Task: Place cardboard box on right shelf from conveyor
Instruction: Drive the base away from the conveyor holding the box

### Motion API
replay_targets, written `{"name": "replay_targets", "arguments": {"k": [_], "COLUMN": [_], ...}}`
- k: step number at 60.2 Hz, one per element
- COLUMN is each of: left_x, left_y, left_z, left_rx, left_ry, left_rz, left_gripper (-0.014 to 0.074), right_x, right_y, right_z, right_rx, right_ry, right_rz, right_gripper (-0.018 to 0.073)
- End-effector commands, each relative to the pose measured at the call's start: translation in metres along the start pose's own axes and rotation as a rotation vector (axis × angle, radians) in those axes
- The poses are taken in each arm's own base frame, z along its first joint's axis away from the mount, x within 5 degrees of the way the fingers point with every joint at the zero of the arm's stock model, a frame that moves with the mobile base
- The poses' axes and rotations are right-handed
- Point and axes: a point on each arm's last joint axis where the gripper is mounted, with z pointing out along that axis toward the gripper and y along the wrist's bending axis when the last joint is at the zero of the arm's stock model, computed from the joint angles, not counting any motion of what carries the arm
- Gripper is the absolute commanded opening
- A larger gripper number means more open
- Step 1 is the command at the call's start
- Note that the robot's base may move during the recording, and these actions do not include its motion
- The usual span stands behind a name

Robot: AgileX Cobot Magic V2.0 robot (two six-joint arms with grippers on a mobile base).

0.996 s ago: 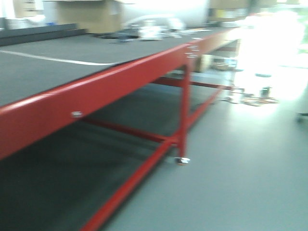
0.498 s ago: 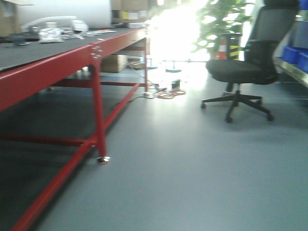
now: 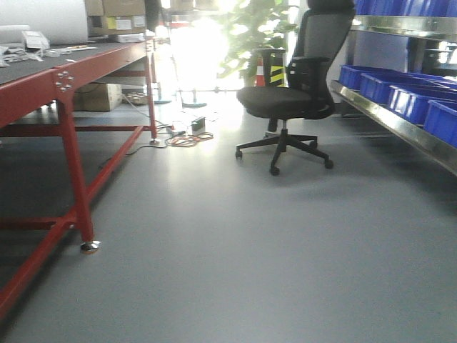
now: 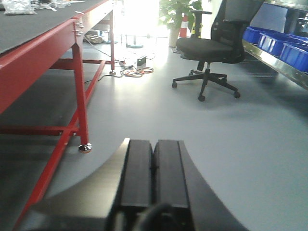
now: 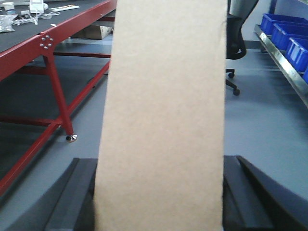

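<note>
Front view: a black office chair (image 3: 285,100) stands on the open grey floor between the red-legged table (image 3: 68,78) on the left and the stainless-steel shelf (image 3: 400,127) carrying blue bins (image 3: 410,100) on the right. Cables (image 3: 184,139) lie past the table's far leg.

Left wrist view: the left hand (image 4: 153,168) has its fingers pressed together, with nothing between them.

Right wrist view: the right hand (image 5: 161,204) is clamped on the cardboard box (image 5: 163,120). The box's long axis runs up the frame, top leaning slightly right, and it hides most of the chair.

Workshop: steel rack shelf (image 3: 400,128), blue bins (image 3: 409,101), red-legged bench (image 3: 28,93), office chair (image 3: 284,100).
</note>
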Motion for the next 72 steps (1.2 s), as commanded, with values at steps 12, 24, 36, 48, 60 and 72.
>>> {"name": "replay_targets", "arguments": {"k": [12, 24, 36, 48, 60, 72], "left_x": [-0.0055, -0.0056, -0.0056, -0.0056, -0.0056, -0.0056], "left_y": [0.0001, 0.0001, 0.0001, 0.0001, 0.0001, 0.0001], "left_z": [-0.0009, -0.0011, -0.0011, -0.0011, -0.0011, -0.0011], "left_rx": [0.001, 0.001, 0.001, 0.001, 0.001, 0.001], "left_ry": [-0.089, -0.091, -0.091, -0.091, -0.091, -0.091], "left_rz": [-0.006, -0.006, -0.006, -0.006, -0.006, -0.006], "left_gripper": [-0.0116, -0.0116, -0.0116, -0.0116, -0.0116, -0.0116], "right_x": [-0.0161, -0.0161, -0.0161, -0.0161, -0.0161, -0.0159], "right_y": [0.0011, 0.0011, 0.0011, 0.0011, 0.0011, 0.0011], "right_z": [-0.0019, -0.0019, -0.0019, -0.0019, -0.0019, -0.0019], "right_rx": [-0.004, -0.004, -0.004, -0.004, -0.004, -0.004], "right_ry": [-0.116, -0.116, -0.116, -0.116, -0.115, -0.113], "right_rz": [-0.012, -0.012, -0.012, -0.012, -0.012, -0.012], "right_gripper": [0.0203, 0.0203, 0.0203, 0.0203, 0.0203, 0.0203]}}
